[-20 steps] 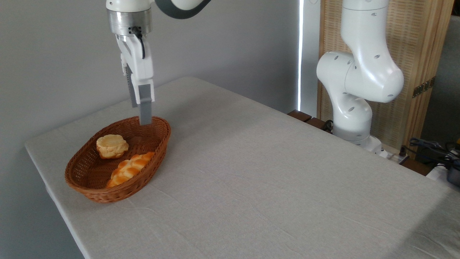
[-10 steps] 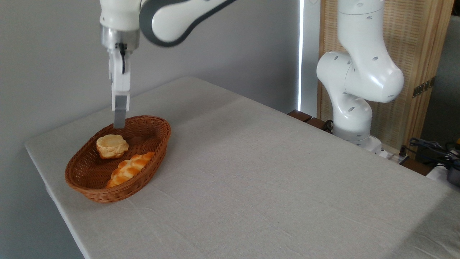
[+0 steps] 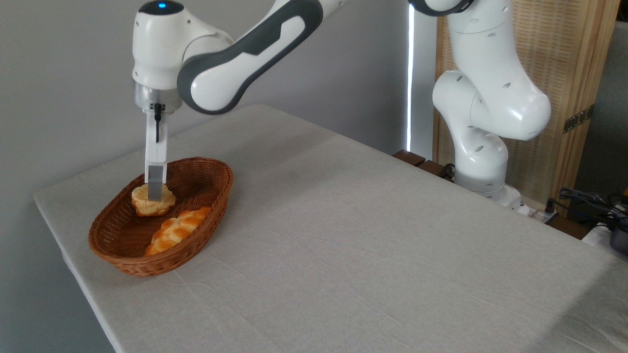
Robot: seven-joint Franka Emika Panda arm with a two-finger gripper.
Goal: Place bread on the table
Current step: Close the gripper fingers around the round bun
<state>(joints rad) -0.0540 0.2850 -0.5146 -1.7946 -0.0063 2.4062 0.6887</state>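
- My gripper [image 3: 155, 195] has dropped down into the basket [image 3: 216, 193] at the far left of the table [image 3: 373, 245]; a second ago it hung above the far rim, further right.
- It also swung left on the way, so it now stands over the bun [image 3: 152, 201] instead of the rim.
- View is edge-on: I see one grey finger [image 3: 155, 182] crossing the bun's pale top. Cannot tell if the jaws stand apart or have closed on the bun.
- Bun sits where it was, in the far half of the basket, upright, not lifted.
- Braided loaf [image 3: 176, 229] lies just nearer, beside the bun, possibly touching it. Unmoved.
- Reading: approach looks finished, grasp is the step in hand. No bread is out on the cloth yet, so the task is early.
- Next call: close gently on the bun's sides, then lift clear of the rim before carrying right to open cloth.
- Risks: soft bun may squash or slip; a finger could nudge the loaf or catch the wicker.
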